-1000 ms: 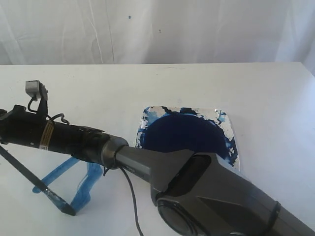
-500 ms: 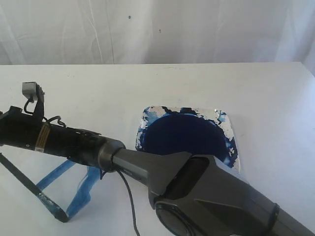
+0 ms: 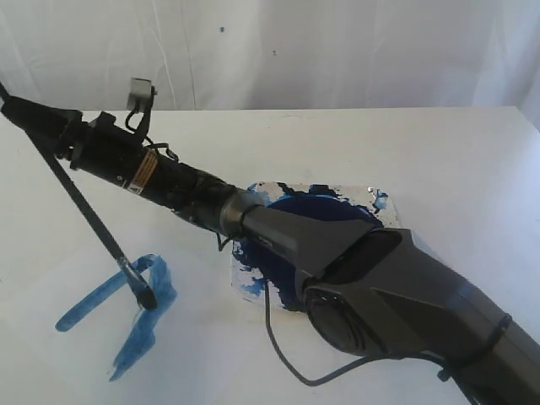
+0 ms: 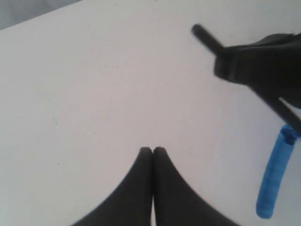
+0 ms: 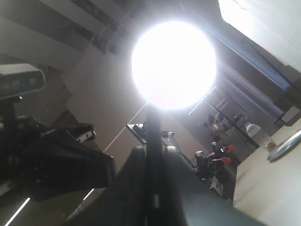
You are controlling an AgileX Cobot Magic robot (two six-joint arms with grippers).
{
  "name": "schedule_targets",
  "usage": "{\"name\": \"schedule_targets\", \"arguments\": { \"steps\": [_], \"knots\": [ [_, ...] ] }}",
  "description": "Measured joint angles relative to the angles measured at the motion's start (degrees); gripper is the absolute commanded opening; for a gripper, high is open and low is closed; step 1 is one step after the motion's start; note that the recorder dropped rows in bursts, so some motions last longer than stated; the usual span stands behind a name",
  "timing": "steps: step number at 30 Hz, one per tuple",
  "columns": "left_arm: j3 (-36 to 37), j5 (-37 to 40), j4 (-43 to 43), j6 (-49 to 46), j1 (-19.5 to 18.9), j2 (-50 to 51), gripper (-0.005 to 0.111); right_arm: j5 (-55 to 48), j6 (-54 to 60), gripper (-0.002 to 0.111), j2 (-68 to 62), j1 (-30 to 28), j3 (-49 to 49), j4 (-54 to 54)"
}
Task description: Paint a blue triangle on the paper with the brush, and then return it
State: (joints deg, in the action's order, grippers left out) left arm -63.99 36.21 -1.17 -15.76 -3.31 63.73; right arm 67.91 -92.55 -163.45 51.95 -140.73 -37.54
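Observation:
My right gripper (image 3: 32, 116) reaches across to the far left, raised well above the table and shut on the upper handle of the black brush (image 3: 89, 215). The brush slants down to its tip, which rests on the right corner of the blue triangle (image 3: 118, 314), a streaky outline. The white paper (image 3: 72, 253) under it blends with the table. In the right wrist view the gripper (image 5: 153, 149) clamps the brush handle (image 5: 153, 125), facing the ceiling. My left gripper (image 4: 153, 149) is shut on nothing over bare white surface, near a blue stroke (image 4: 273, 179).
A square white dish (image 3: 384, 207) with a dark navy paint pool (image 3: 325, 211) sits right of the triangle, partly covered by my right arm (image 3: 354, 270). A white curtain hangs behind the table's far edge.
My right gripper has risen and swung toward the back. The brush tip has moved from the triangle's lower corner to its right corner. The arm now crosses the dish's middle.

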Motion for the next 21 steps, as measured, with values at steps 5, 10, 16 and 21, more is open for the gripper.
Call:
{"name": "schedule_targets", "arguments": {
  "steps": [5, 10, 16, 21],
  "knots": [
    [6.12, -6.41, 3.55, 6.32, -2.97, 0.0, 0.0, 1.06, -2.81, 0.0, 0.0, -2.87, 0.0, 1.38],
    [13.01, -13.01, 0.58, 7.56, -6.02, 5.39, 0.0, 1.06, -4.77, 0.0, 0.0, -3.91, 0.0, 1.98],
    [13.23, -13.64, -2.38, 7.28, -6.02, 16.42, 0.0, 1.16, -4.98, 0.0, 0.0, -3.91, 0.0, 1.98],
    [13.23, -12.38, -9.53, 0.16, -6.02, 22.02, 0.0, 1.16, -5.2, 0.0, 0.19, -3.91, 0.0, 1.98]
  ]
}}
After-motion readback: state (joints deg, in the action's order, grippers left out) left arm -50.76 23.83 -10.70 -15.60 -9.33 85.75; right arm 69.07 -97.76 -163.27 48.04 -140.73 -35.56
